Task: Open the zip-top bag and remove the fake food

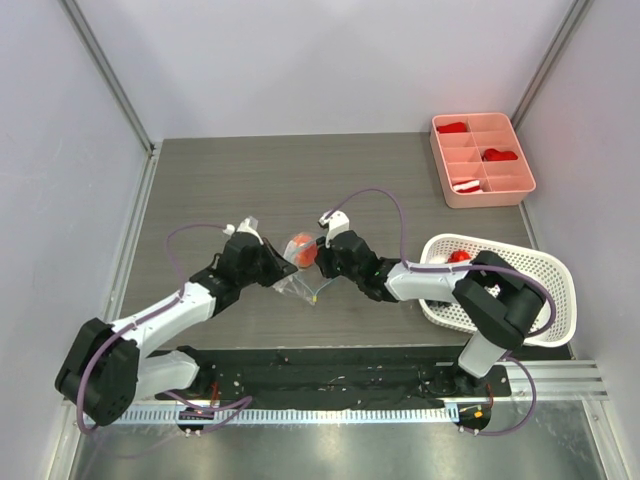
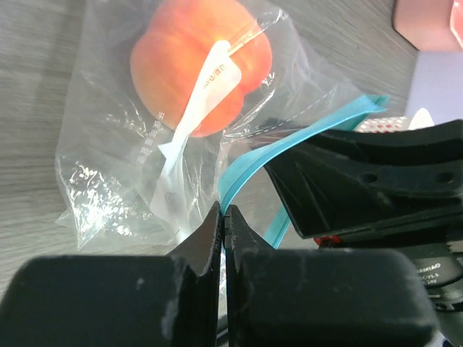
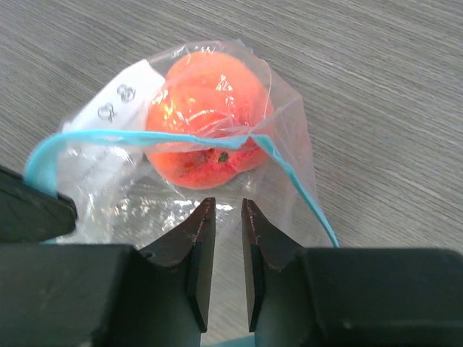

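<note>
Grey counter [image 1: 250, 170]: the left hand [image 2: 224, 220] clamps the zip-top bag [image 2: 101, 181]. The right hand [image 3: 228, 217], jaws slightly apart at the bag's open mouth, could close on nothing.

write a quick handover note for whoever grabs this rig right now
left gripper: shut on the teal zip strip of the zip-top bag.
right gripper: jaws narrowly apart at the bag's edge, no sure grip on it.
orange-peach fruit: inside the bag.
done: bag pinched on one side.
left: grip the other side, pull the mouth apart, take the fruit out.
</note>
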{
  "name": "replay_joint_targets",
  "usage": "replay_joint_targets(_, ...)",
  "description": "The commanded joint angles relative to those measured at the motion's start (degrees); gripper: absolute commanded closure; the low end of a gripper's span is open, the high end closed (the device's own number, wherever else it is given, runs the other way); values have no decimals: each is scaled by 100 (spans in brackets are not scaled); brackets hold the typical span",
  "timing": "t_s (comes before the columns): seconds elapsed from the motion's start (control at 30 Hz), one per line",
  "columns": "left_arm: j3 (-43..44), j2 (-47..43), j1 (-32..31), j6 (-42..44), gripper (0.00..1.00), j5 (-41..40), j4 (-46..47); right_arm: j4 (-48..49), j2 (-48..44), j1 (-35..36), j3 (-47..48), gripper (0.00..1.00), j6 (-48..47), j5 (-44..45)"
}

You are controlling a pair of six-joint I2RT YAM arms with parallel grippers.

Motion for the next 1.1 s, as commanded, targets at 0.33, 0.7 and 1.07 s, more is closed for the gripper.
replay_joint_targets(0.33, 994, 341, -138, 315, 100, 1070, 237, -7, -27, -165, 368, 52, 170, -167)
replay_joint_targets(0.7, 1005, 816, -1167, -1003, 100, 1389, 2125, -1879, -1979, -218, -291, 36, 109, -526)
replay_joint_targets(1.07, -455, 1396, -561, -1602, 100, 1362, 3409, -2082, -1373, -218, -80, 23, -146, -554)
